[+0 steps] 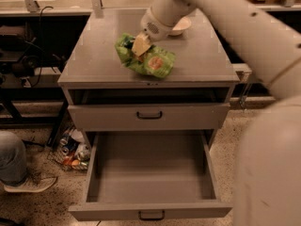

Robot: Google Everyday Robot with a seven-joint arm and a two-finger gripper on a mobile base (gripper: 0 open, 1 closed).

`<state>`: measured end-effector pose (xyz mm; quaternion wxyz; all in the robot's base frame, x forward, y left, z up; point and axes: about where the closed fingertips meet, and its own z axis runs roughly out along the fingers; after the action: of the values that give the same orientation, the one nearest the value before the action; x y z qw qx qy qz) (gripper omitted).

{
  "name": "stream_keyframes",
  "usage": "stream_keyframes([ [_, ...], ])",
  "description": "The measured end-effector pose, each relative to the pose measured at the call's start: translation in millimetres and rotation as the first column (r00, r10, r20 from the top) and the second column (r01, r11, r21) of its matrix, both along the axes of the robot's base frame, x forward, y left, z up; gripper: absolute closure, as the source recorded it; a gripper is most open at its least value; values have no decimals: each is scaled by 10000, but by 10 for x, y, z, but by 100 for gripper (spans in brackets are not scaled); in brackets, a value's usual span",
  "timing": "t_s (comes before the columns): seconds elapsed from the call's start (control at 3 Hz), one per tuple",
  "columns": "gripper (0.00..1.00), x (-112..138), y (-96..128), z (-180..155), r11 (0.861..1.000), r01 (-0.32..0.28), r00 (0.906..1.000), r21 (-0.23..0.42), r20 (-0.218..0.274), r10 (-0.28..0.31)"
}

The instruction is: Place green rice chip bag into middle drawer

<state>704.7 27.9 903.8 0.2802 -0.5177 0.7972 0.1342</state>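
My claw (pixel 140 46) is clamped on the green rice chip bag (pixel 154 62) atop the counter (pixel 94 55), above the open middle drawer (pixel 150 171).

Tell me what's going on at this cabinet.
The robot's arm reaches over the cabinet top, and its gripper is clamped on the green rice chip bag, whose left end tilts up off the surface. A white bowl sits just behind. Below, the middle drawer is pulled open, and the other drawer above it is closed. The bag is not in the drawer yet.
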Motion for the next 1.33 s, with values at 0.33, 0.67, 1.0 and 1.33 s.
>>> stream_keyframes([
  [0.33,100,-649,-696,534,9899,1323,9845,518,1096,-1373],
  [0.67,100,-633,-659,540,9904,1268,9851,543,1101,-1322],
  [1.0,100,-787,-723,291,9887,1432,9885,435,434,-1450],
  [1.33,100,-1308,-830,-267,9840,1769,9749,200,-1412,-1723],
])
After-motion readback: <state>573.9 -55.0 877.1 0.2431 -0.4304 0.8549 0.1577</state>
